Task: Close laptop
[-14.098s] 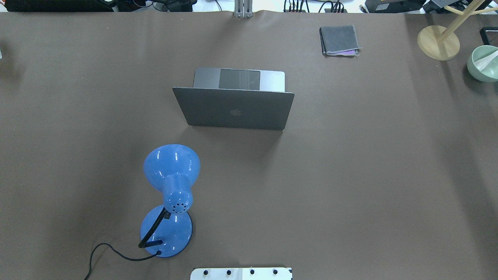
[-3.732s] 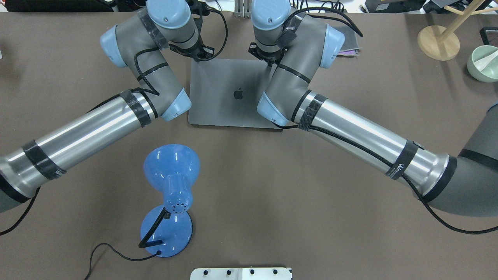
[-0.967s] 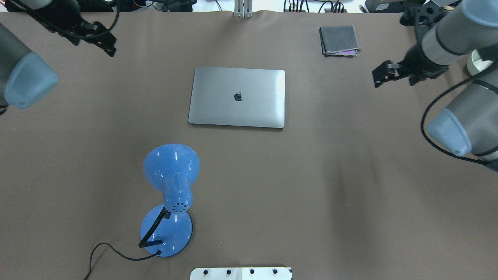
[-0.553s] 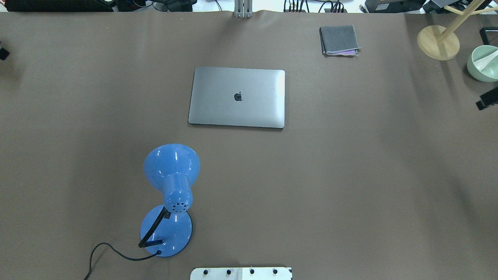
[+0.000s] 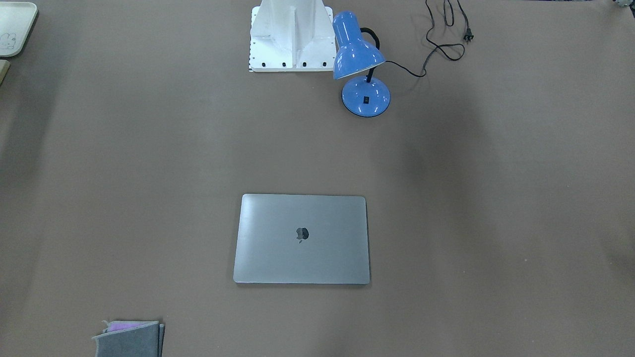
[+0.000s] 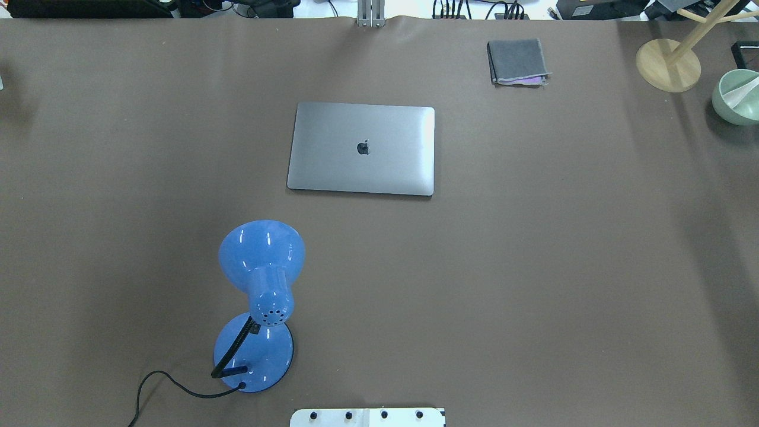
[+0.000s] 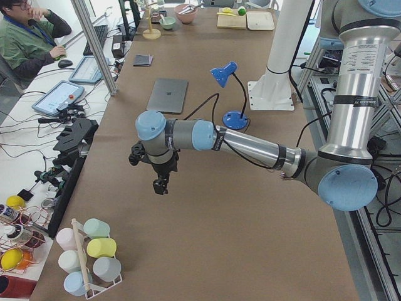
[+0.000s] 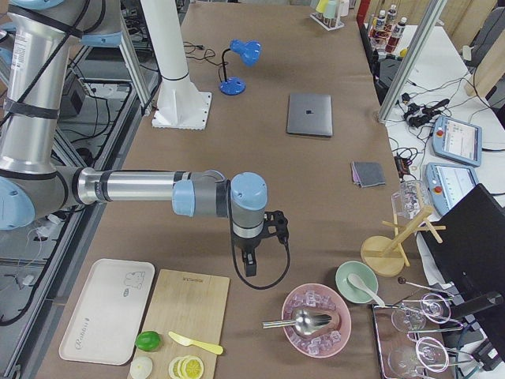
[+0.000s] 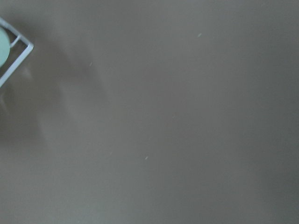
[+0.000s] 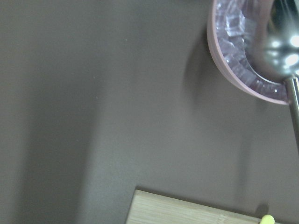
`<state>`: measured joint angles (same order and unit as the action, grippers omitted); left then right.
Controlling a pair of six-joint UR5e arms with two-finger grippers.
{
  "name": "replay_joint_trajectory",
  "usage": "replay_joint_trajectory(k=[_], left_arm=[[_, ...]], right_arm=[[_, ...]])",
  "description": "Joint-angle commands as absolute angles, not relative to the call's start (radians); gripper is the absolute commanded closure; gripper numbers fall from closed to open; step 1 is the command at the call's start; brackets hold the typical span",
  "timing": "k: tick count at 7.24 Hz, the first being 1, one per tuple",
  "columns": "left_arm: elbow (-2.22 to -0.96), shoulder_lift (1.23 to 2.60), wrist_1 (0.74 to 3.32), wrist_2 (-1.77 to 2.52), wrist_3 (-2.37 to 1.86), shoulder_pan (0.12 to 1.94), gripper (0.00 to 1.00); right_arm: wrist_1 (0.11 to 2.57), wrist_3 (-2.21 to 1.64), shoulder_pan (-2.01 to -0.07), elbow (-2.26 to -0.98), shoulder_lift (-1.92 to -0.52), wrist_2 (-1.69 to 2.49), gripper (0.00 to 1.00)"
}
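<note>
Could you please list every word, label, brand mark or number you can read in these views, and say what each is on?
Apple logo, with no lettering: on the lid of the laptop.
Small printed figure on the white tray: too small to read.
Tablet screen beside the table: blurred, unreadable.
No legible words or numbers elsewhere.

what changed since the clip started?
The laptop lid went from propped open to flat shut. Both arms came in over its far edge, then pulled out sideways. The left pincer now hangs over the left end of the table, the right pincer over its right end. The lamp and cloth stayed put.
</note>
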<state>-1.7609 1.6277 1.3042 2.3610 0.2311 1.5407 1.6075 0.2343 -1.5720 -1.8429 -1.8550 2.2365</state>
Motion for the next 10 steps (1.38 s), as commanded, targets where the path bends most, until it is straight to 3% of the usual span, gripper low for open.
replay_joint_trajectory(k=[1, 10], left_arm=[[-1.732, 1.588, 1.31, 2.356, 0.229, 1.568, 0.02], [-1.75, 1.569, 1.318, 2.355, 0.232, 1.566, 0.02]], right_arm=[[1.595, 0.241, -1.591, -1.81, -1.876, 2.232, 0.0], [1.597, 0.249, -1.591, -1.815, -1.881, 2.24, 0.0]])
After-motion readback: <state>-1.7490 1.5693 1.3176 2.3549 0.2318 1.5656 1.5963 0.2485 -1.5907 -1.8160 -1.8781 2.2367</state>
